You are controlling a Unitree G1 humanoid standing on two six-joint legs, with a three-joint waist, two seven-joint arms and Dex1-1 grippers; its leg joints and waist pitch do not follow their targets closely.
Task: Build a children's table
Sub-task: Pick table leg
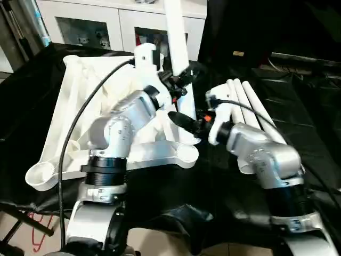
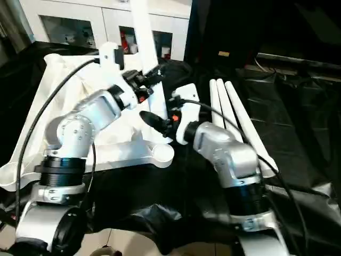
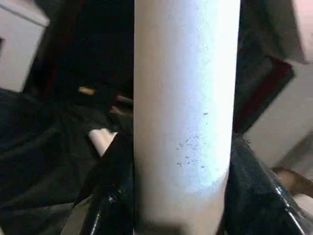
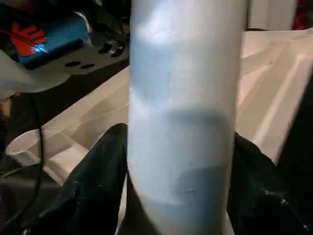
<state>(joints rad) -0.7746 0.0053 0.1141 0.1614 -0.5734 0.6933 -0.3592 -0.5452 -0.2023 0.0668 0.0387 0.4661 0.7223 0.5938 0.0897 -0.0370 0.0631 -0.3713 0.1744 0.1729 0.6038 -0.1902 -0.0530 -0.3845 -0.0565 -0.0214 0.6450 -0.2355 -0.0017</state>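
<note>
Left claw (image 1: 178,80) and right claw (image 1: 186,122) clamp upright leg (image 1: 175,32); black cloth (image 1: 298,106) underneath.

An upright white tubular leg (image 1: 176,37) stands between both arms, blocking the middle. The overturned white ribbed plastic tabletop (image 1: 64,122) fills the left of the black-draped surface (image 1: 298,112). Three white tubular legs (image 1: 253,104) lie close on the right. Bare black cloth stays open far right. A white glass-doored cabinet (image 1: 90,24) closes the back.

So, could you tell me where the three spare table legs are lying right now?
The three spare legs lie side by side on the black cloth, right of the upturned tabletop, beside the right arm.
</note>
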